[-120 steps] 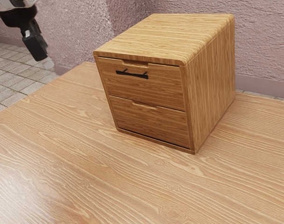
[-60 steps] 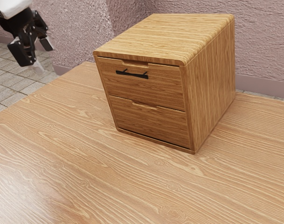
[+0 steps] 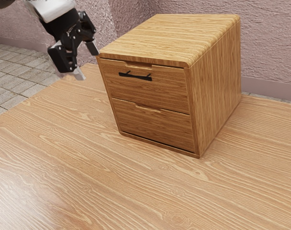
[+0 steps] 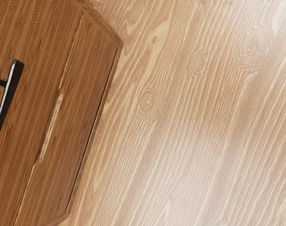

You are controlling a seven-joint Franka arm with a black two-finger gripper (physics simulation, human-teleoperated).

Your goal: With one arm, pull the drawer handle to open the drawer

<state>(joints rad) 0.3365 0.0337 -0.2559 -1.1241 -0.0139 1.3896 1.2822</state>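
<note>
Wood is what the small cabinet is made of, and it is set on a wooden table, toward the far side. Two drawers are seen in its front. The top drawer is pushed in flat, and a thin black handle is fixed near its upper edge. The lower drawer is shut as well. The black gripper is held in the air at the exterior view's left of the cabinet, near the handle but not touching it. Its fingers are spread apart, and nothing is held between them. In the wrist view, the handle is seen beside the lower drawer.
</note>
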